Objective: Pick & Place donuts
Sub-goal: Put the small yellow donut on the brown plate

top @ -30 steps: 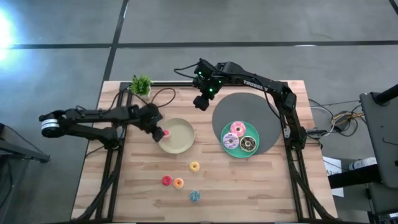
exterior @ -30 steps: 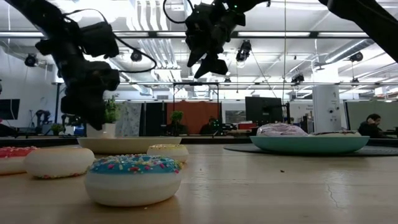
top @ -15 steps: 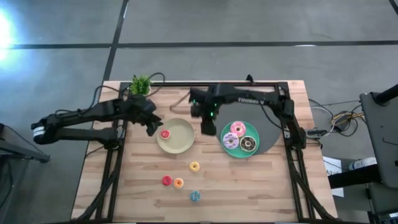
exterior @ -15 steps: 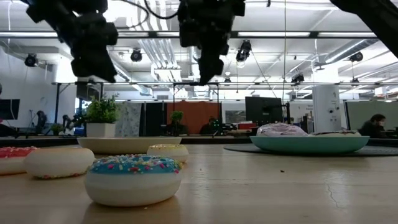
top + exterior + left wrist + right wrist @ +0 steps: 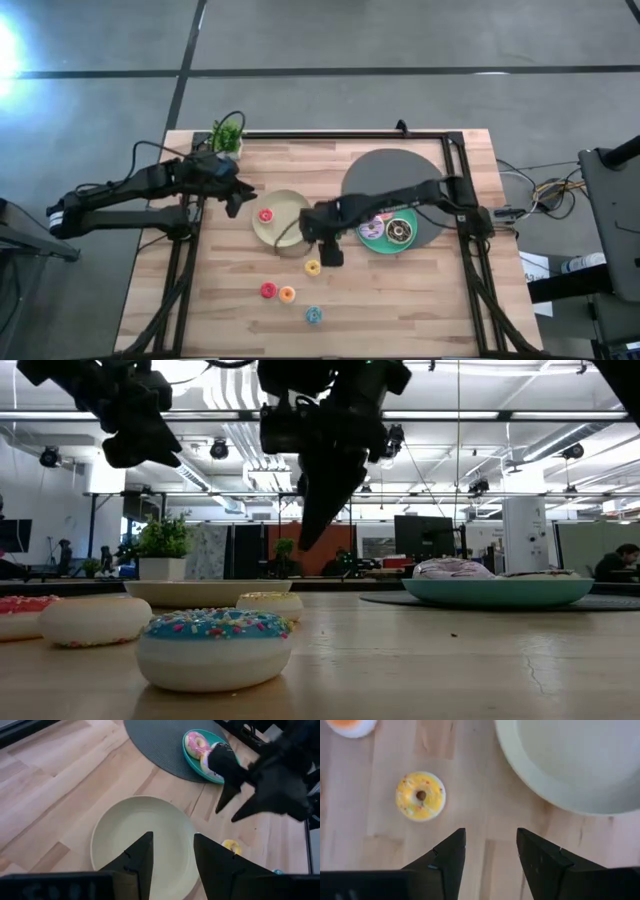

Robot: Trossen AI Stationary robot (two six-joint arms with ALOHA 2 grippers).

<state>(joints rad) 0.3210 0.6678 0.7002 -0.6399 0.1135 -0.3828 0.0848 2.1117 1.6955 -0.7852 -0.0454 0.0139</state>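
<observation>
My right gripper [image 5: 331,254] [image 5: 490,837] is open, hovering above the table just right of the yellow mini donut [image 5: 312,267] [image 5: 420,796], which lies flat on the wood. My left gripper [image 5: 236,201] [image 5: 172,852] is open above the left rim of the cream plate [image 5: 296,232] [image 5: 115,830]. A red mini donut [image 5: 265,215] lies on that plate. Another red [image 5: 267,290], an orange [image 5: 287,294] and a blue mini donut [image 5: 313,315] [image 5: 213,648] lie nearer the near edge. The pink [image 5: 382,208], white-lilac [image 5: 371,227] and brown [image 5: 400,231] donuts sit on the teal plate [image 5: 392,250].
The teal plate rests on a round grey mat [image 5: 385,170] on the table's right half. A small potted plant [image 5: 227,135] stands at the far left corner. Bare wood lies along the near edge, right of the blue donut.
My right gripper has swept from the far side of the table toward the near edge and come down beside the yellow mini donut. My left gripper has risen from the cream plate, and the red mini donut stays lying on it.
</observation>
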